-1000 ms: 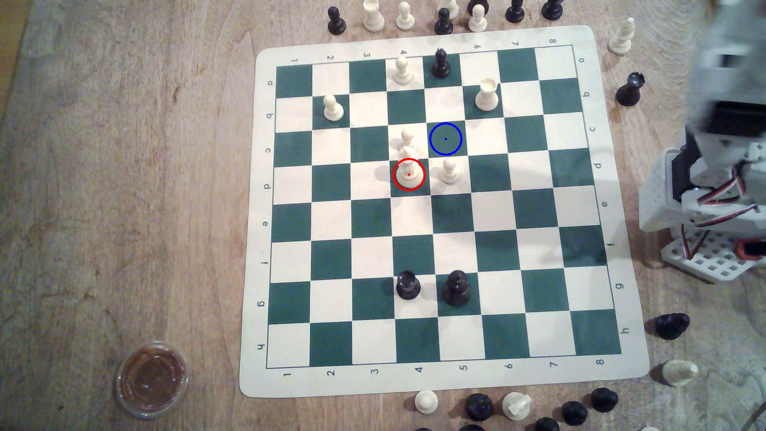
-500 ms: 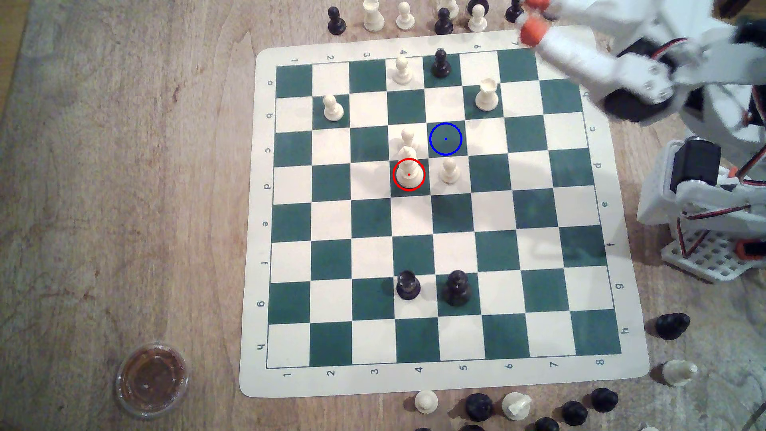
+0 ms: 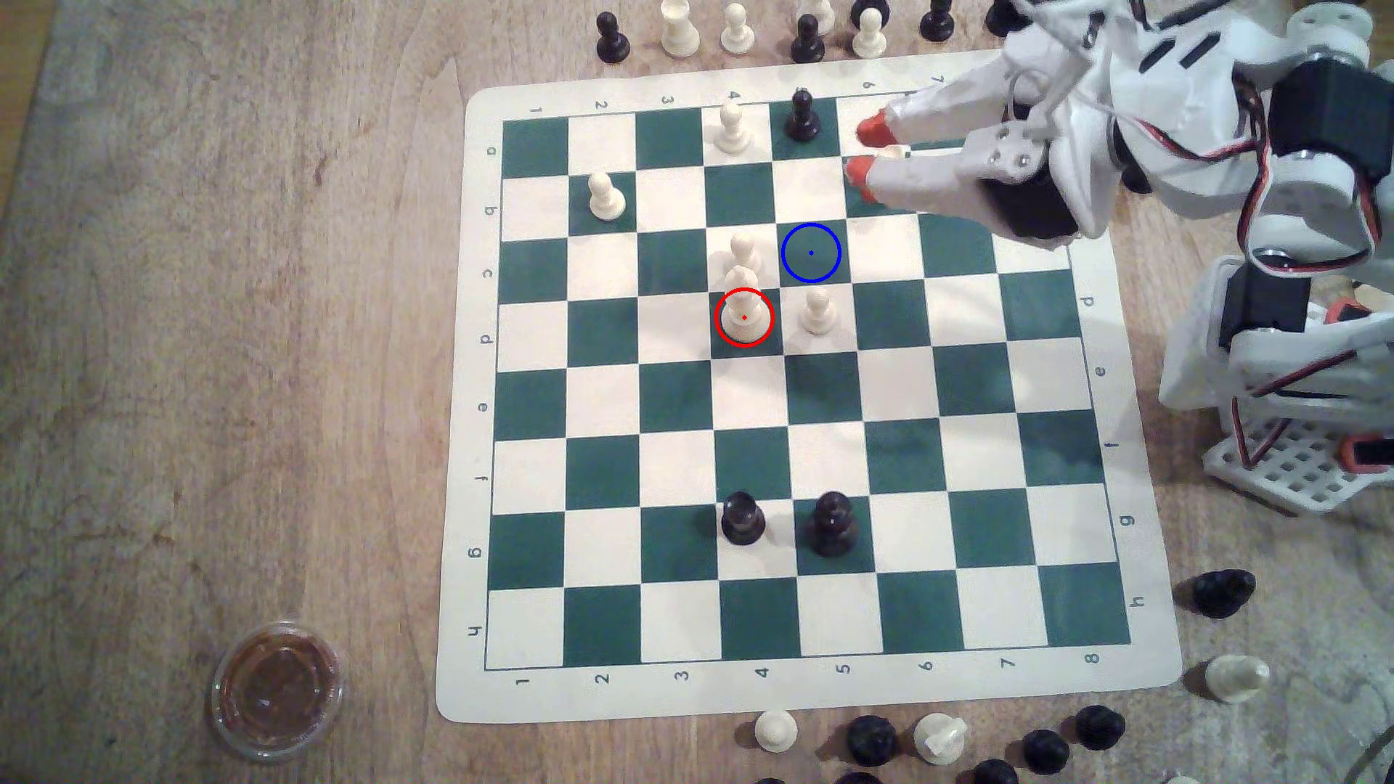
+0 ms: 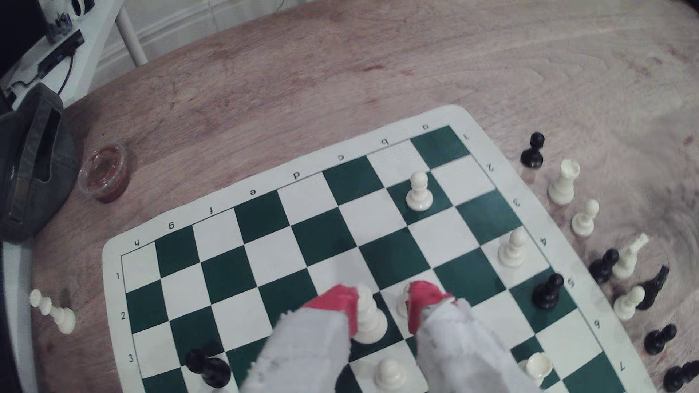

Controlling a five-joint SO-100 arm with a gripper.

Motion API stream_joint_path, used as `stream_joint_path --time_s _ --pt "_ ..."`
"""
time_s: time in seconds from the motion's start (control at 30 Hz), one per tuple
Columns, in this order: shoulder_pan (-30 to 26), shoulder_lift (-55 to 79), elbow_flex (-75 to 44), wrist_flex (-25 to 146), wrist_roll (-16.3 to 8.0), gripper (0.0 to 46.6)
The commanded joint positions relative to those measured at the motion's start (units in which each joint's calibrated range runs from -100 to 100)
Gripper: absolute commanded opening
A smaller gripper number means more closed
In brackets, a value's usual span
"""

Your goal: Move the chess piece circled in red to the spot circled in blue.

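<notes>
The chess piece circled in red (image 3: 743, 313) is a tall cream piece standing on a dark green square near the board's middle. The wrist view frames the same piece (image 4: 368, 317) between my two red fingertips (image 4: 340, 302). The spot circled in blue (image 3: 811, 252) is a bare dark green square, one square diagonally up and to the exterior view's right of the piece. My gripper (image 3: 864, 154) hangs open over the board's upper right, well apart from both, and covers most of a cream rook (image 3: 894, 153). Nothing is held.
Cream pawns (image 3: 743, 249) (image 3: 817, 309) stand right beside the circled piece. Two black pieces (image 3: 743, 520) (image 3: 832, 524) stand lower on the board (image 3: 468, 392). Captured pieces line the board's top, bottom and right edges. A small lidded cup (image 3: 275, 690) sits lower left. The arm's base (image 3: 1282, 377) is at the right.
The arm has swung in from the exterior view's right edge, across the board's upper right corner, and now reaches over the cream rook. No piece has moved.
</notes>
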Motion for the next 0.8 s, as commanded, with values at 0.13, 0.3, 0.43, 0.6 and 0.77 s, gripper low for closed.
stream_joint_path --time_s 0.13,0.3,0.43,0.6,0.77 --pt "-2.98 23.15 -26.01 9.96 -6.74 14.0" --pt "-2.98 31.30 -28.73 10.21 -8.45 15.2" --pt "-2.74 36.90 -28.18 9.31 -8.06 17.1" --pt "-3.91 42.00 -27.28 7.51 -7.67 19.9" --pt "-3.68 45.73 -27.82 3.90 -8.21 22.4"
